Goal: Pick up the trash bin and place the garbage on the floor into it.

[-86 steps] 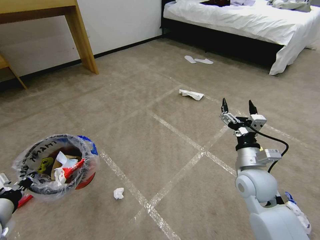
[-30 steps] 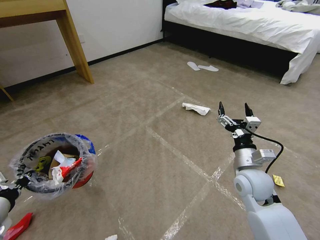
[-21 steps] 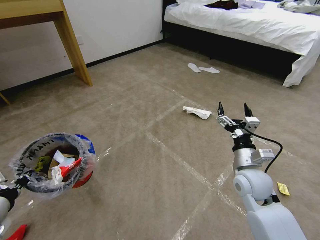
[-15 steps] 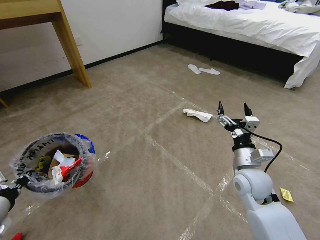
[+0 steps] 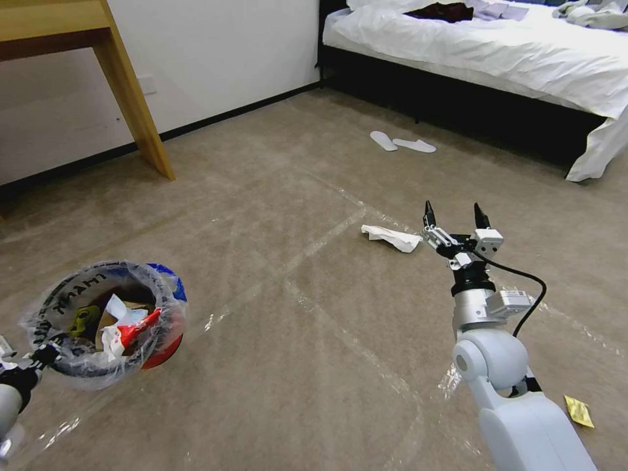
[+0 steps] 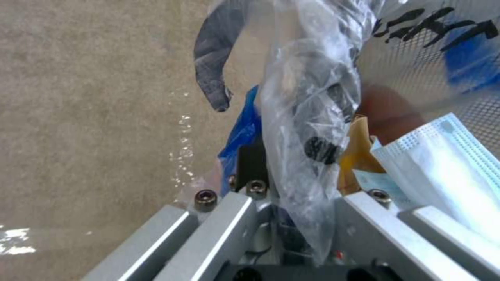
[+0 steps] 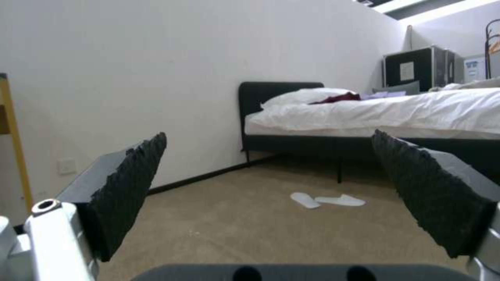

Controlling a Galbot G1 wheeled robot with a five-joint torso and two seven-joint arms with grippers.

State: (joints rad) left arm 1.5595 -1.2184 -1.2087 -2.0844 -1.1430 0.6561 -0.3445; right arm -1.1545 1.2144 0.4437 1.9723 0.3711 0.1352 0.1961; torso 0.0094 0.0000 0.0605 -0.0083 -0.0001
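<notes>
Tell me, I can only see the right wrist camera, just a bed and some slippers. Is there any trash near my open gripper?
Observer: Yes, a crumpled white tissue lies on the floor, just left of the right gripper.
Operator: Any more?
Observer: A yellow scrap lies by the right arm's base.
Operator: Where's the bin?
Observer: The left gripper holds the trash bin off the floor by its bagged rim.
Operator: Is it empty?
Observer: No, a light-blue mask sits inside.

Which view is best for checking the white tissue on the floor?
Head view: the crumpled white tissue lies whole on the floor, just ahead-left of the open right gripper. Right wrist view looks past it toward the bed; left wrist view faces the trash bin.
</notes>
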